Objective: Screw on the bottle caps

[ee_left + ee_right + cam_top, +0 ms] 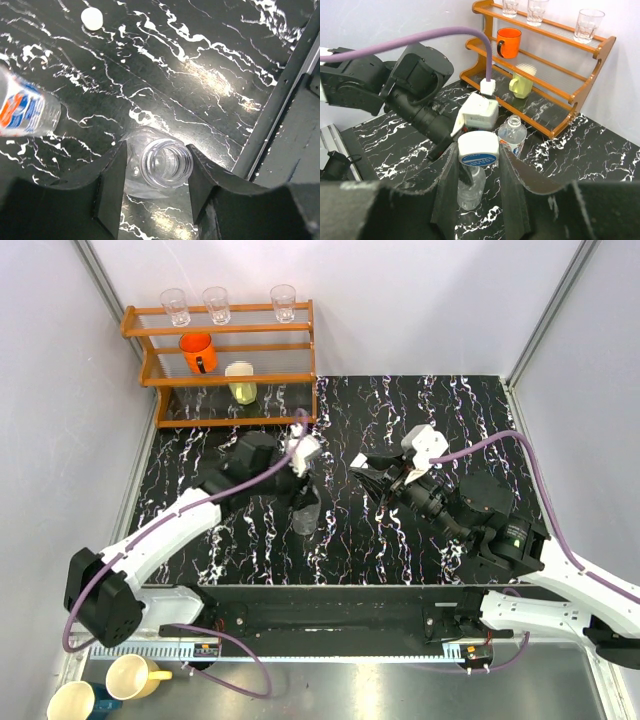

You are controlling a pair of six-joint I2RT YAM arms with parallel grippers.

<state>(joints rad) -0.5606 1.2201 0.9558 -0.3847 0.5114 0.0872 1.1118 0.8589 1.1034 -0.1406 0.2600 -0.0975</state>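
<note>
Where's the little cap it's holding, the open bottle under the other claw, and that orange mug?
bottle cap (478, 149): right wrist view, on its white side.
open bottle (165, 164): left wrist view, on its open mouth, seen from above.
orange mug (508, 42): right wrist view, on its body.

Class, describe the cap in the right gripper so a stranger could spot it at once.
Find the wooden rack at the far edge of the table, then the right gripper facing it. Clamped in it sits the cap, white with a blue top; the other cap lies loose on the table, showing only white.
</note>
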